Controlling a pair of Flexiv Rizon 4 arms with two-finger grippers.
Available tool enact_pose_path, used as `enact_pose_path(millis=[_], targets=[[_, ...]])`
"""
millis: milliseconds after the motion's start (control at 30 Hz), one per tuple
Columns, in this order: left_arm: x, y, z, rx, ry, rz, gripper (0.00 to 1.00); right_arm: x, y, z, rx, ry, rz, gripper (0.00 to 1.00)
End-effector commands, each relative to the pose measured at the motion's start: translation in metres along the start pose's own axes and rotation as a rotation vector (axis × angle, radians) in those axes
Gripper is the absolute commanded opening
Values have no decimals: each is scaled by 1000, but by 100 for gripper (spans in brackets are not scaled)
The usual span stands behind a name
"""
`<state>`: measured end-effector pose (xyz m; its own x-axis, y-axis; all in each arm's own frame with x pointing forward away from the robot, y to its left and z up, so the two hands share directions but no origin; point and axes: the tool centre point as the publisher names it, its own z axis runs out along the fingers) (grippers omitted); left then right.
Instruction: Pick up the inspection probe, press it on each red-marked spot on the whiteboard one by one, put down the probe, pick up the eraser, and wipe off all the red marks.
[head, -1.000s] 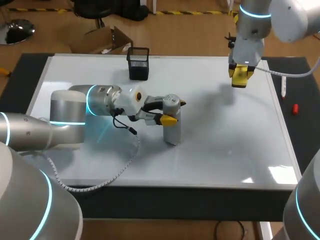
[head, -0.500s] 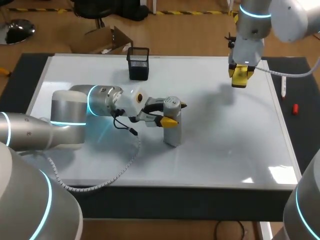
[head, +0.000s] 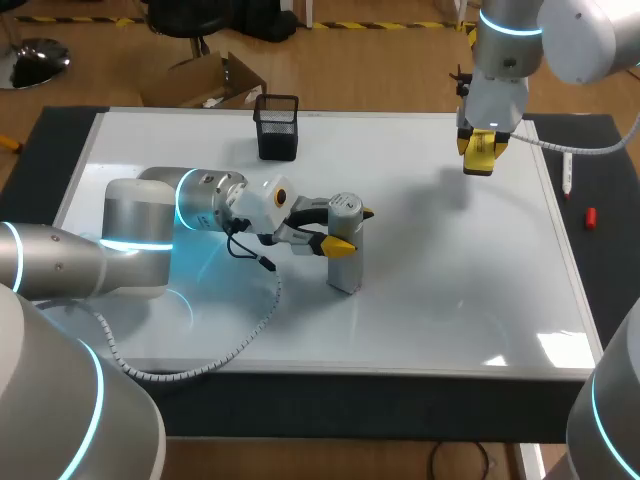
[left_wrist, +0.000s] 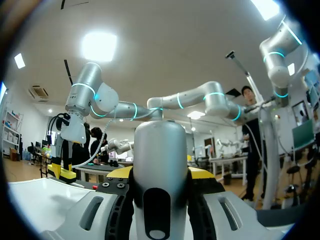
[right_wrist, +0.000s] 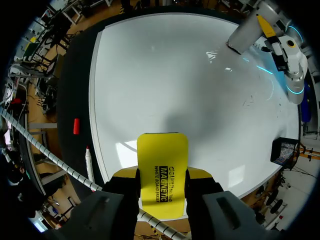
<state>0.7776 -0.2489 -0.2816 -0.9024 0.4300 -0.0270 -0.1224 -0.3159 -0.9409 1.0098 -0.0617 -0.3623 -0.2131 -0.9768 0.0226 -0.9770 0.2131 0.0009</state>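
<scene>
Probe (head: 344, 245), a stubby silver cylinder, stands roughly upright near the middle of the whiteboard (head: 450, 290) with its lower end down at the board's surface. The left gripper (head: 350, 227) comes at it from the side and clamps its upper part, one yellow tip on each side of the body. The left arm (head: 150, 225) lies low across the near left part of the board. From that wrist, the cylinder (left_wrist: 160, 165) fills the space between the two fingers. Over at the far right corner of the board, the right gripper (head: 480, 150) points straight down and hangs above the surface, holding a yellow eraser (head: 481, 158) pinched between its fingers. Seen from that wrist, the eraser (right_wrist: 162, 172) sticks out past the fingertips, well clear of the white surface beneath it, with the probe (right_wrist: 246, 34) far off across the board. A black mesh pen cup (head: 277, 127) sits at the far edge of the board, left of centre. On the black table (head: 600, 260) just beside the board's right edge lie a white marker (head: 567, 172) and a small red cap (head: 590, 217), a little apart.
</scene>
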Motion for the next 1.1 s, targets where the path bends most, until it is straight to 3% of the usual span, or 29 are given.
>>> enact_pose_path(millis=[33,633,1100], targets=[[-1,5,-1,-1,1,-1,0,1,0,-1,2,3,-2,0],[-3,-6,-1,-8,8,13,0,1,0,-1,2,3,-2,0],[-11,-39,4,15,5,39,0,1,0,-1,2,3,-2,0]])
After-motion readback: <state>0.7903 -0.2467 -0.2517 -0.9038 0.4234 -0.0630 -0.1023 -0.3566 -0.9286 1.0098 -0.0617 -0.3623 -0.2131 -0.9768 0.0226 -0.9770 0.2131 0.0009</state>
